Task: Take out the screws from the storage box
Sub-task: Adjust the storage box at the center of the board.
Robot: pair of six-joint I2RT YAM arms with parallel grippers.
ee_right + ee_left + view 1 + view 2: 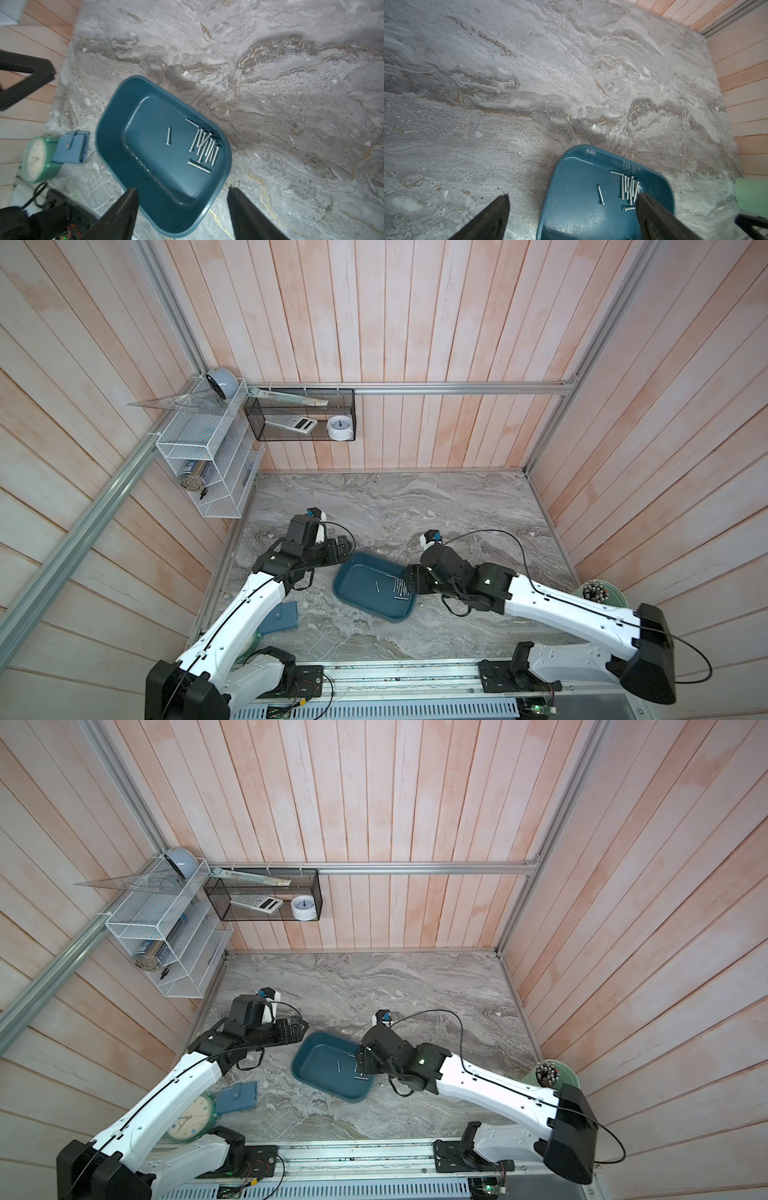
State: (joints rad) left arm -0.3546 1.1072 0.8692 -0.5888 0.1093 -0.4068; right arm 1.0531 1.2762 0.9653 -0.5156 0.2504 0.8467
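Far left first: a green clock (189, 1121) lies on the marble table (415, 506) with a blue wallet (239, 1096) just beside it, both tucked near the left arm. Moving along, here is the left gripper (573, 195), hovering by the far left corner of the storage box (357, 578). Its jaws are spread wide with nothing between them. In the left wrist view one finger (494, 218) hangs over bare marble and the other over the box.

Now the box itself: dark teal, flat on the table between the two arms, turned at an angle to the table's front edge. Inside lie the screws (205, 147). A tight bunch rests side by side against the wall on the right arm's side, with one lying crosswise at each end. A lone screw (168, 136) sits apart, toward the middle of the floor.

On to the right gripper (182, 189), above the box's right-hand end, jaws apart and empty. The box's near corner shows between its fingers; they are well above the rim, not touching it. In both top views its body covers part of the bunch.

Far right, a pale green cup (568, 1073) packed with metal rods (546, 1072) stands by the wall.
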